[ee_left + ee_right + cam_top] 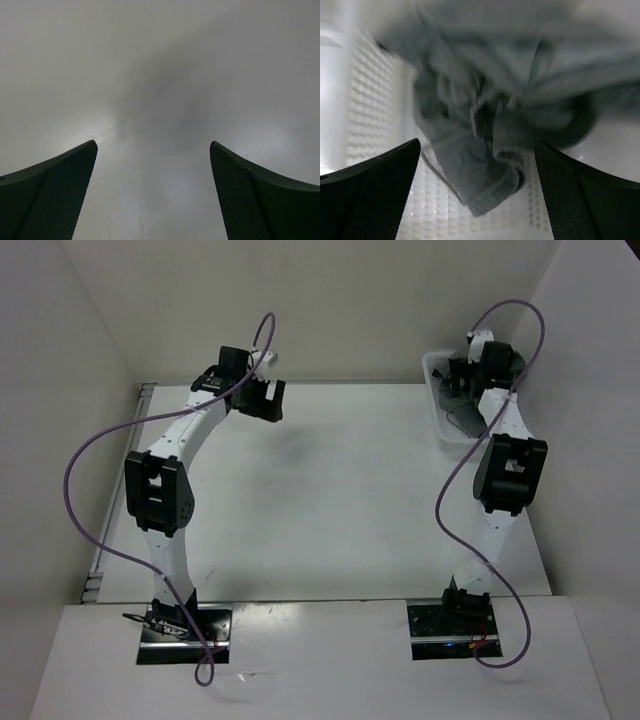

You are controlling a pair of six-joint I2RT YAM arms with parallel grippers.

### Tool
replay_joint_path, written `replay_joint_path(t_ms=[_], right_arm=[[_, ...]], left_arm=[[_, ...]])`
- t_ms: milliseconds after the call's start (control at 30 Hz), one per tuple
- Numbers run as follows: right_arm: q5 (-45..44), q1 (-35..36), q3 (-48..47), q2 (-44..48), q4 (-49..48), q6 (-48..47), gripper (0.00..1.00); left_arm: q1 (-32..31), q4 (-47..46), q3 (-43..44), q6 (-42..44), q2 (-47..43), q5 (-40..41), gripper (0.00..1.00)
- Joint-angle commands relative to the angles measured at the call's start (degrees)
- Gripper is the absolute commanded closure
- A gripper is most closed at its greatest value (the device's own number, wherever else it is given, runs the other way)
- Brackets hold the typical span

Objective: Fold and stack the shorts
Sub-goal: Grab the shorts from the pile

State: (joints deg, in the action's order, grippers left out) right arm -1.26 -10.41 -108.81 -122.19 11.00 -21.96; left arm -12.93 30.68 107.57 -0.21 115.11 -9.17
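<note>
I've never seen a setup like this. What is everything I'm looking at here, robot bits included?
flat white table: one, white, fills the middle, with walls on three sides.
white mesh plastic basket: one, white, at the table's far right corner.
soft grey fabric shorts: one pair, mid-grey, crumpled inside the basket.
thin purple cables: two, purple, one looping along each arm.
jointed robot arms: two, white and black, fixed at the near edge, left and right.
left claw: one, black, open, over bare table at the far left.
right claw: one, black, open, over the shorts in the basket, holding nothing.
</note>
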Motion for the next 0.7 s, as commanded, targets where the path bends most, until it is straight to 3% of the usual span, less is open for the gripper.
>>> replay_joint_path(t_ms=[0, 433, 467, 533, 567, 600, 633, 667], right_arm=[[-3.9, -0.7, -4.3, -3.5, 4.2, 4.7, 0.01], [-17.3, -1.2, -11.1, -20.1, -3.1, -0.5, 0.01], [-16.8, -1.2, -11.9, -20.8, -2.2, -0.5, 0.06], [-14.0, -1.2, -12.9, -21.9, -0.8, -0.5, 0.29], [-13.3, -1.2, -13.5, -21.9, -0.3, -0.5, 0.67], [-13.2, -0.7, -13.5, -21.9, 0.2, -1.1, 0.85], [-13.2, -0.1, -13.5, -21.2, 0.2, -1.1, 0.97], [-13.2, -0.1, -13.5, -19.6, 0.2, 0.1, 1.0]], left_arm=[[-0.2, 7.6, 3.7, 0.2, -0.7, -8.6, 0.0], [-1.3, 9.1, 1.6, 0.2, 2.3, -3.4, 0.0], [-1.3, 9.1, 1.6, 0.2, 2.3, -3.4, 0.0], [-1.9, 9.1, 1.6, 0.2, 2.8, -2.1, 0.0], [-1.9, 9.1, 1.6, 0.2, 2.8, -2.1, 0.0], [-2.4, 9.1, 2.1, 0.2, 2.8, -2.1, 0.0], [-2.5, 9.1, 2.1, 0.2, 2.8, -1.4, 0.0], [-2.5, 8.6, 2.1, 0.2, 2.8, -0.9, 0.0]])
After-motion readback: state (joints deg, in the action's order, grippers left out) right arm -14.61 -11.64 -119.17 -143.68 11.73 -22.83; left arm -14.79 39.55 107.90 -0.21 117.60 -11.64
